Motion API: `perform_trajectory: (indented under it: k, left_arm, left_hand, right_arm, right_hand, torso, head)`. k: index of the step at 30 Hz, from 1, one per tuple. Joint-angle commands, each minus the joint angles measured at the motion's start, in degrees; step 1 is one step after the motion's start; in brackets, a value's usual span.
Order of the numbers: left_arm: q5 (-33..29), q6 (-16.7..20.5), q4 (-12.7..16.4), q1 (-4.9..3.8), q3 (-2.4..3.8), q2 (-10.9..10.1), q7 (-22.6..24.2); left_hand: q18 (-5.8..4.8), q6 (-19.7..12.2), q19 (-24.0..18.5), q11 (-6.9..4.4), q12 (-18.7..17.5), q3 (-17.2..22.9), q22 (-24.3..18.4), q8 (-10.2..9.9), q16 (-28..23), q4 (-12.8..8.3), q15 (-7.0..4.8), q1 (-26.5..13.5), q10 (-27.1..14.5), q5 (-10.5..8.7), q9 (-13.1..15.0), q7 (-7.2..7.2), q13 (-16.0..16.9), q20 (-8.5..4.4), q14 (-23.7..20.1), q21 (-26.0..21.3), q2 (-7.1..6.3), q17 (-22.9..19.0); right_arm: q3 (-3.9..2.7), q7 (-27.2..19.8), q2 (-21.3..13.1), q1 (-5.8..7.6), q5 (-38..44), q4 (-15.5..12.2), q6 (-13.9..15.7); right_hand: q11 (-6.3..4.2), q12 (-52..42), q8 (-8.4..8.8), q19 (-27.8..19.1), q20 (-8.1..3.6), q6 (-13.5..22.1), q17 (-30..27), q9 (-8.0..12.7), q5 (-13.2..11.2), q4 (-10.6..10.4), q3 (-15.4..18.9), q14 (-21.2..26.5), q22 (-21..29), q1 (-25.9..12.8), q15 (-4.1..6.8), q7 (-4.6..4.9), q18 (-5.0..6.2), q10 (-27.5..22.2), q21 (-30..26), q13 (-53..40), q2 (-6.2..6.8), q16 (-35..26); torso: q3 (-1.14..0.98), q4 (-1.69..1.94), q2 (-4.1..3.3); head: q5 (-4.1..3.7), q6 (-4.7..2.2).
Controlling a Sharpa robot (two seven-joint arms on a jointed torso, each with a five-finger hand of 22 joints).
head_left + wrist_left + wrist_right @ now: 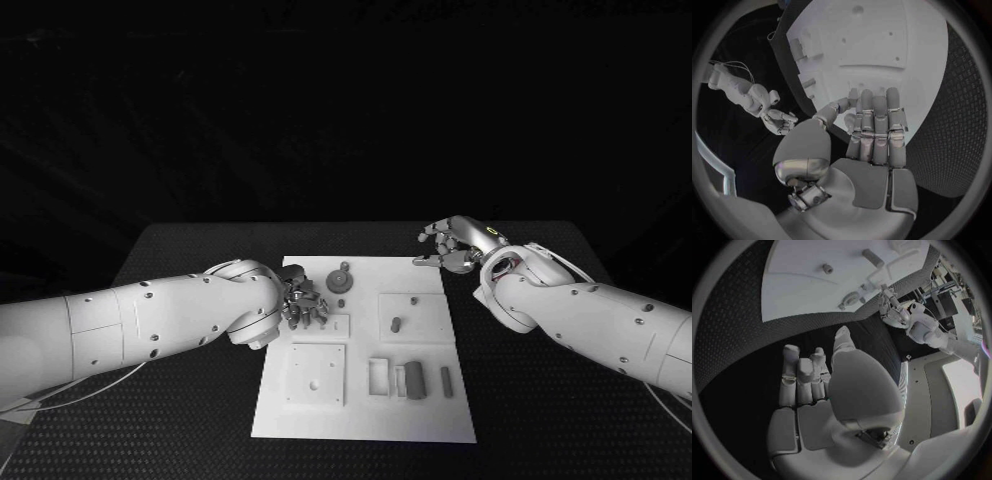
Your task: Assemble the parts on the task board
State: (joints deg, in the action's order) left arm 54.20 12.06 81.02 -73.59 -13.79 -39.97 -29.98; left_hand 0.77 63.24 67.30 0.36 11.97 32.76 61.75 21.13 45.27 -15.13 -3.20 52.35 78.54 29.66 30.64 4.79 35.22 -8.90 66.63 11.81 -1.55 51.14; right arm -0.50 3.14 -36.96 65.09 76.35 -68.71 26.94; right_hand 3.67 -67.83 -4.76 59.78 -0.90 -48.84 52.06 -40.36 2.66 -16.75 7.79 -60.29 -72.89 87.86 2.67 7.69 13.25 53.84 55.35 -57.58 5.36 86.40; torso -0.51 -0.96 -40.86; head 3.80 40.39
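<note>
Task board [364, 415]: lying flat and white on the black table [188, 250], grey parts [415, 379] resting in its recesses.
Left hand [300, 304]: hovering over the board's edge, fingers nearly closed, likely holding a part.
Right hand [453, 246]: hanging past the far corner, fingers curled, empty.

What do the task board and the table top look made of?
Task board: smooth matte white, likely plastic, with crisp recessed pockets and an even, dull sheen. Table: black, with a fine woven or mesh-like texture, perhaps a rubber or fabric mat; the grain shows clearly in the left wrist view.
</note>
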Motion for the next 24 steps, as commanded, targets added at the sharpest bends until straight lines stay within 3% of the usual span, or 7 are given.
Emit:
perform_trajectory:
  k: [1,24]
  left_arm:
    - [2.57,0.38,0.08,0.09,0.03,0.17,0.17]
    - [4.58,0.27,-0.55,0.89,0.04,1.03,0.28]
  left_hand:
    - [-0.73,2.21,0.17,-0.81,0.40,1.14,0.09,0.35,0.24,-0.78,-0.28,0.71,0.97,0.20,2.01,-1.63,0.10,-0.13,-0.10,0.32,0.09,-0.09]
    - [-0.74,2.24,0.26,-0.85,0.60,1.23,0.32,0.44,0.51,-0.70,-0.34,0.84,0.95,0.24,2.06,-1.66,0.19,-0.18,-0.10,0.34,-0.01,-0.22]
  right_arm:
    - [-0.03,-0.30,0.01,0.02,-0.09,-0.10,-0.07]
    - [-0.03,-0.13,-0.09,0.02,-0.08,-0.27,-0.29]
  right_hand:
    - [0.08,-0.08,-0.16,-0.06,-0.08,2.29,-0.10,-0.10,-0.01,-0.06,-0.28,0.19,0.07,-0.17,-0.22,2.53,1.49,-0.26,-0.20,0.08,0.36,-0.32]
    - [0.06,-0.10,-0.14,-0.09,-0.05,2.28,-0.15,-0.16,-0.01,-0.06,-0.38,0.22,0.07,-0.28,-0.21,2.52,1.52,-0.28,-0.19,0.16,0.41,-0.31]
  torso:
    - [0.02,0.03,0.04]
    - [-0.01,-0.01,0.03]
  head:
    - [0.07,-0.03]
    - [-0.16,0.17]
